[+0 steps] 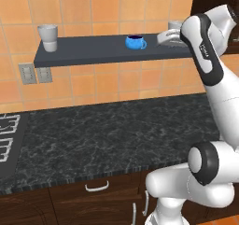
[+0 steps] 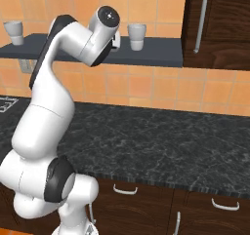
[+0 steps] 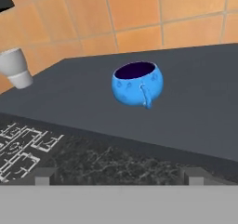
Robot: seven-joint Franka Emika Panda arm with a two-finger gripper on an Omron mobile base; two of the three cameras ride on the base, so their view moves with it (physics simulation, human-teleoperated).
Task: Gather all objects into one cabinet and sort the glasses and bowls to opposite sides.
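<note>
Centre your open pincer on the blue bowl at frame centre, clear of its handle.

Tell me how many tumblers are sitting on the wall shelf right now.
2: one tumbler at the shelf's left end, another toward its right end near the cabinet. The arm may hide more.

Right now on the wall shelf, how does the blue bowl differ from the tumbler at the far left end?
The blue bowl is bright blue, round and squat with a side handle; the left tumbler is pale grey, taller, handleless. The bowl sits mid-shelf, the tumbler near the end. Both stand upright on the dark grey shelf.
</note>
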